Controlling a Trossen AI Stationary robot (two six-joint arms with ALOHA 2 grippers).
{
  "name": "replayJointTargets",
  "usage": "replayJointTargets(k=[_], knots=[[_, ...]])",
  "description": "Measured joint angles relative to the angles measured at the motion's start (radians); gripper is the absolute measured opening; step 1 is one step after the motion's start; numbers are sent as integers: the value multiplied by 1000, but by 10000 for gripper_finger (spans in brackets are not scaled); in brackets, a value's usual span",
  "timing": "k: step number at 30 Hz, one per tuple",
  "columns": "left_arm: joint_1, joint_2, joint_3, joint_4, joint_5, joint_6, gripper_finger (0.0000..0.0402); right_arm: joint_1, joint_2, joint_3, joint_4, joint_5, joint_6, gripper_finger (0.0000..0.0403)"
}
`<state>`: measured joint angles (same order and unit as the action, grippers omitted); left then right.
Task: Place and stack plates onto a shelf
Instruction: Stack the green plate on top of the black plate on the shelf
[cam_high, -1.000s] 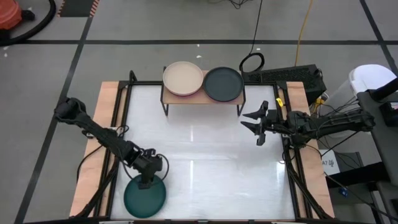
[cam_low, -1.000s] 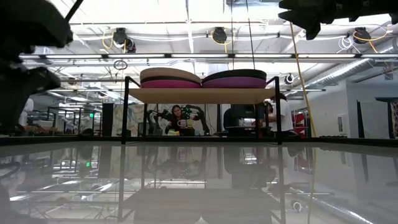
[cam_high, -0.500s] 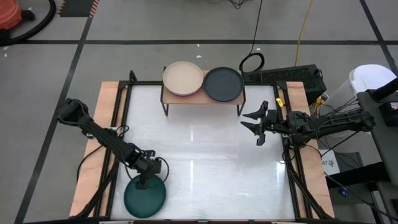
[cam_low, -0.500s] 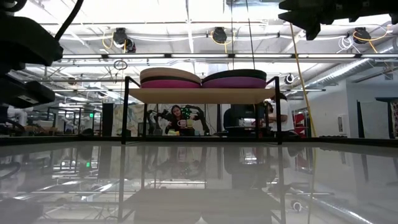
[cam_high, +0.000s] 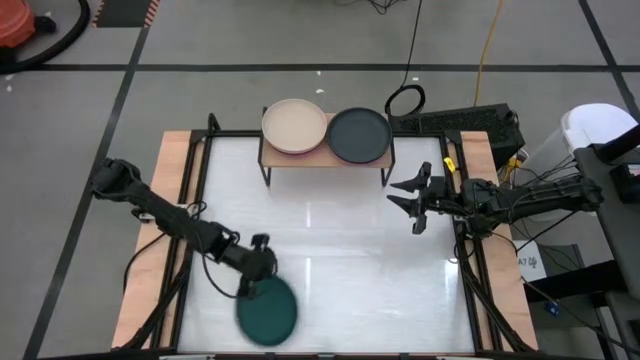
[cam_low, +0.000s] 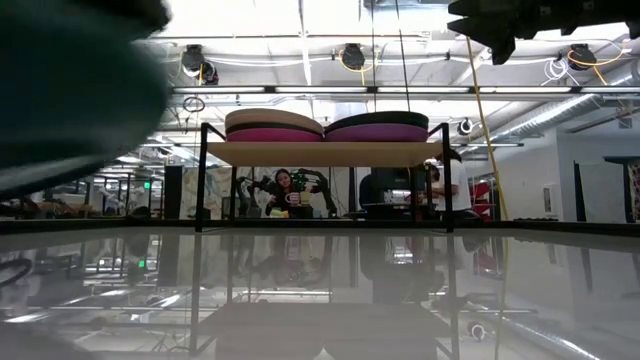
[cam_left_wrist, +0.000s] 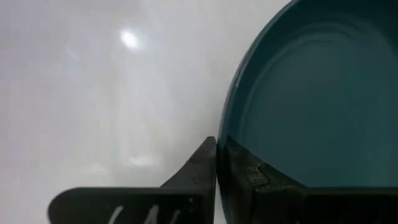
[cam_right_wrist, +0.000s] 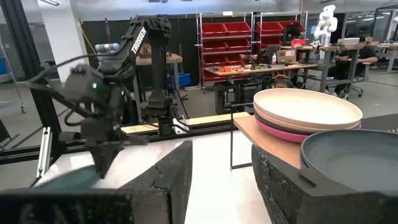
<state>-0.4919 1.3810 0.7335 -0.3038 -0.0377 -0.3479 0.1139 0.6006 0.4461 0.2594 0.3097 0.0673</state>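
Left gripper (cam_high: 257, 283), at seven o'clock, pinches the dark teal plate (cam_high: 268, 310) by its rim. Right gripper (cam_high: 411, 205), at three o'clock, hangs spread and empty. The left arm (cam_right_wrist: 134, 50) reads "TROSSEN".

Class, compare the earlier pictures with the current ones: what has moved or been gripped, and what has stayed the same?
The left tool has shut on the rim of the teal plate and lifted it, carrying it rightward, toward the table's middle; in the low view it now fills the upper left. Unchanged: the right tool waits open near the shelf, which bears the same two stacks, beige plate and charcoal plate on top.
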Motion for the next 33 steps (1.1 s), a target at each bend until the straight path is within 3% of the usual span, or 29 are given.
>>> replayJointTargets(k=[4,8,12,16,25,28,33], knots=[[59,-7,98,26,-199,170,20,0,-4,0,47,-37,27,146],[116,-7,199,62,-412,290,20,0,-25,0,114,-159,26,146],[193,-7,293,105,-460,416,21,0,-60,1,120,-233,26,146],[278,-7,394,192,-486,521,21,0,-81,1,110,-234,26,146],[567,-8,482,479,-475,569,21,0,-80,1,103,-234,34,146],[684,8,516,491,-377,481,21,0,-80,1,103,-234,34,146],[833,57,621,375,-192,314,21,0,-79,1,104,-231,27,146]])
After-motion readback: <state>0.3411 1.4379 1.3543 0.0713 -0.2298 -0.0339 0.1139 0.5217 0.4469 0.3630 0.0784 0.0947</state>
